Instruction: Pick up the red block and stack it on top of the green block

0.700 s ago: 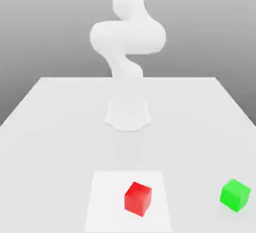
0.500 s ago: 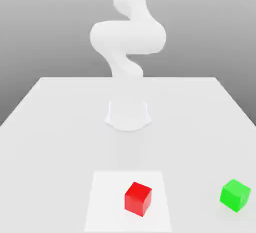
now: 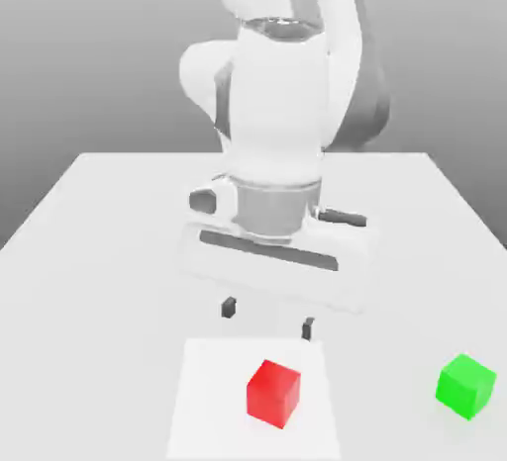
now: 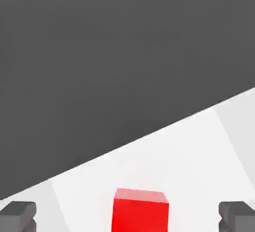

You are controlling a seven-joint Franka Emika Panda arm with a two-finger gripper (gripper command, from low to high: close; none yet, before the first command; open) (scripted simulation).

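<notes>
The red block [image 3: 273, 392] rests on a white square patch [image 3: 203, 405] near the table's front edge. Far over on the exterior view's right sits the green block [image 3: 465, 385], apart from the red one. My gripper [image 3: 268, 318] hangs open above and just behind the red block, its two dark fingertips [image 3: 229, 307] spread wide with nothing between them. In the hand view the red block [image 4: 140, 209] lies between the two fingertips [image 4: 17, 215], below them.
The white table [image 3: 89, 251] stretches back to the arm's base. Beyond its far edge there is grey background. The arm's body [image 3: 277, 133] stands over the middle of the table.
The hand has come down from above the picture's top to just over the table, and the open fingers now hover close behind the red block. Neither block has moved.
</notes>
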